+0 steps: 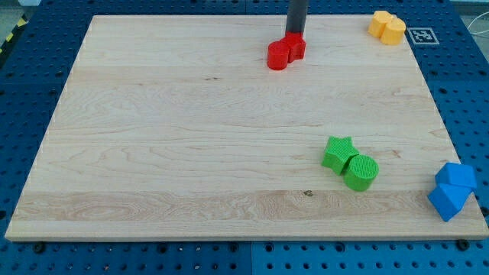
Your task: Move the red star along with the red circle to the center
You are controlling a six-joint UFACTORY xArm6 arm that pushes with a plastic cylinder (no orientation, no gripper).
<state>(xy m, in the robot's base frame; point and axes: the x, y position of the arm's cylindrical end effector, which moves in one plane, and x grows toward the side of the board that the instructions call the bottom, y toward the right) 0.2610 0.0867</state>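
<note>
Tool-wise, my tip [295, 35], a bare rod holding nothing, touches the red star [296, 47] beside the red circle [278, 56] near the worktop's [153, 153] top edge; push steadily toward centre, keeping both together.

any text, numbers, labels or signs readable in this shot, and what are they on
No words, numbers or brand names can be read anywhere in the view.
The only sign is a black-and-white square marker at the board's top right corner, beside the yellow blocks; it is a coded pattern, not letters.
The coloured blocks carry no print.
</note>
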